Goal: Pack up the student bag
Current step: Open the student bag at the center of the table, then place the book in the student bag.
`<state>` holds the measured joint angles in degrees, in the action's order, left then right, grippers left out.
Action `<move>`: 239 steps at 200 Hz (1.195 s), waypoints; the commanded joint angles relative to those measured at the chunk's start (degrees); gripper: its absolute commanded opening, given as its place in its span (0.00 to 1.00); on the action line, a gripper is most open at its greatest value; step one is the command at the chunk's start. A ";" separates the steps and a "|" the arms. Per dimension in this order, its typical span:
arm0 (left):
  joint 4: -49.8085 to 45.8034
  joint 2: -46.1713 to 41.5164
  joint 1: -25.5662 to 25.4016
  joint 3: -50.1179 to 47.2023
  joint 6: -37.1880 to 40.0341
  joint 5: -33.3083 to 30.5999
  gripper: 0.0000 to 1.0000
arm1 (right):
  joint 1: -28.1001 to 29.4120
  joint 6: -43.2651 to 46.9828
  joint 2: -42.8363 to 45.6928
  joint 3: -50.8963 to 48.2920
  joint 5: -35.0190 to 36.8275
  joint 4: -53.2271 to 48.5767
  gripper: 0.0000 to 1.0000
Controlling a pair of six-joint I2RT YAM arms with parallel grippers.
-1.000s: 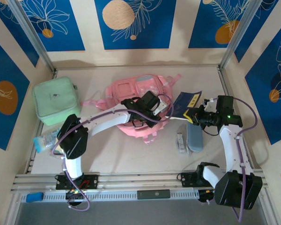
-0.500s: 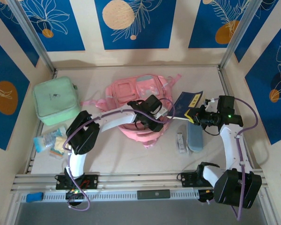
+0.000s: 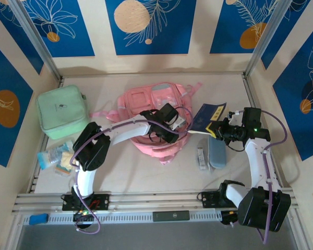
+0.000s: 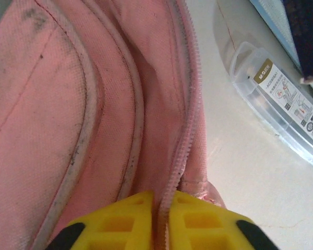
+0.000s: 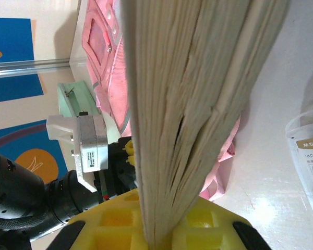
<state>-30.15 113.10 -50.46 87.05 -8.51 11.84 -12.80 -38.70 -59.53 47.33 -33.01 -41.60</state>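
Two grippers engaged. My left gripper [image 4: 160, 202] pinched together on zip edge of student bag [image 3: 146, 99], bag directly beneath it. My right gripper [image 3: 215, 128] clamped on book [image 3: 208, 113], held edge-on. Bag mouth lies just left of that hand; I judge book goes leftward.
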 commanded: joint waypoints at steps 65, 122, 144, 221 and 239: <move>-3.00 -6.56 2.55 5.09 1.34 -3.87 0.00 | 1.42 2.86 1.79 2.04 -1.18 -3.97 0.00; -7.98 -11.03 3.08 14.04 4.51 -16.23 0.00 | 13.50 -4.76 6.04 -3.05 0.57 -1.92 0.00; -7.68 -12.75 3.02 15.35 5.27 -17.71 0.00 | 21.87 -10.42 5.78 -6.71 2.25 5.59 0.00; -3.71 -22.09 2.86 10.87 3.82 -19.83 0.00 | 37.75 -9.78 -19.51 0.46 2.84 34.59 0.00; -3.49 -22.66 2.89 10.25 3.09 -19.75 0.00 | 38.25 -8.41 -26.11 4.33 2.21 37.78 0.00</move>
<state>-38.48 95.00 -47.83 97.06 -4.19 -6.94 24.64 -50.41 -79.83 46.09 -30.00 -13.61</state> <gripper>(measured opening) 0.065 0.097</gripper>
